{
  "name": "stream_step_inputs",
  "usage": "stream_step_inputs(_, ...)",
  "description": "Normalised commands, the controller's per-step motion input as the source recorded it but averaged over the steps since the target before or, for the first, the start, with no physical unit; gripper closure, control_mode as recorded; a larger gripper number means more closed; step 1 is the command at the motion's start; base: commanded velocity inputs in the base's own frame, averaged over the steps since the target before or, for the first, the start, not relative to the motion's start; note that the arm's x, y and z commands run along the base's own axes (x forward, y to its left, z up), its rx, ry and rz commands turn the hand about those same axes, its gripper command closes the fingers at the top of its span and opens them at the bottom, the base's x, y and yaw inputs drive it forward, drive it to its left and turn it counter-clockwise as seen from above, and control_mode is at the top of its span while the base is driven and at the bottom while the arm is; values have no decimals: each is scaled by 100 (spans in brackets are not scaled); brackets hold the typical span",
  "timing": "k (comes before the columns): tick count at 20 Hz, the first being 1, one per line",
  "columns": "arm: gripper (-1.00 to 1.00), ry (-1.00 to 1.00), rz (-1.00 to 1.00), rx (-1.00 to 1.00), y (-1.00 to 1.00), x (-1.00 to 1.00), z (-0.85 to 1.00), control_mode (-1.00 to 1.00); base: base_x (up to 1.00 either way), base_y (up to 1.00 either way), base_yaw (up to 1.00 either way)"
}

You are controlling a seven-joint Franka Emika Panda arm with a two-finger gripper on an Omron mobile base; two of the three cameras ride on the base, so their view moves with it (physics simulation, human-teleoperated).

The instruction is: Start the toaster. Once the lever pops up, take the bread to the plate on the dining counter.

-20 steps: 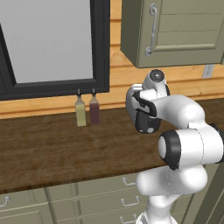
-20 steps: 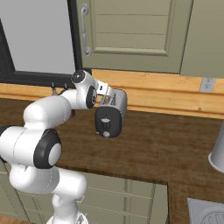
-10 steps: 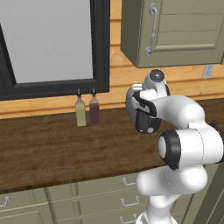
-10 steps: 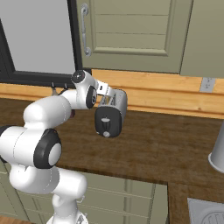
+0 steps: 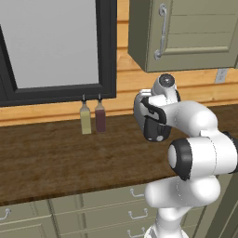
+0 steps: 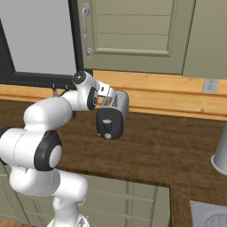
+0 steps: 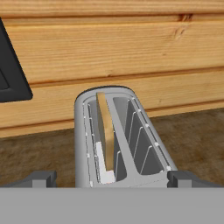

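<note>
The silver-grey toaster (image 6: 114, 112) stands on the dark wood counter (image 6: 168, 146) by the wooden wall, its black end panel and round knob (image 6: 107, 124) facing the room. In the hand view the toaster (image 7: 131, 144) lies just below the hand, with the pale tan bread (image 7: 106, 131) upright in its left slot. My gripper (image 7: 113, 178) is open. Its dark fingertips (image 7: 38, 178) stand far apart on either side of the toaster's near end and grip nothing. From the right base view the gripper (image 6: 105, 91) hovers at the toaster's top. The plate and the dining counter are out of view.
Two slim bottles (image 5: 92, 117) stand under the black-framed window (image 5: 56, 46), left of the arm. Grey-green wall cabinets (image 6: 133, 31) hang above. A grey cylinder (image 6: 220, 153) sits at the counter's right end, with a sink corner (image 6: 208, 215) below it and drawers (image 5: 107, 209) under the counter.
</note>
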Motion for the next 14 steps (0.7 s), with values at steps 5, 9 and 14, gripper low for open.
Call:
stream_step_inputs(5,-100,0,0,0,0,0,0,-100,0,0,0)
stream_step_inputs(9,-100,0,0,0,0,0,0,-100,0,0,0)
stream_step_inputs(14,-100,0,0,0,0,0,0,-100,0,0,0)
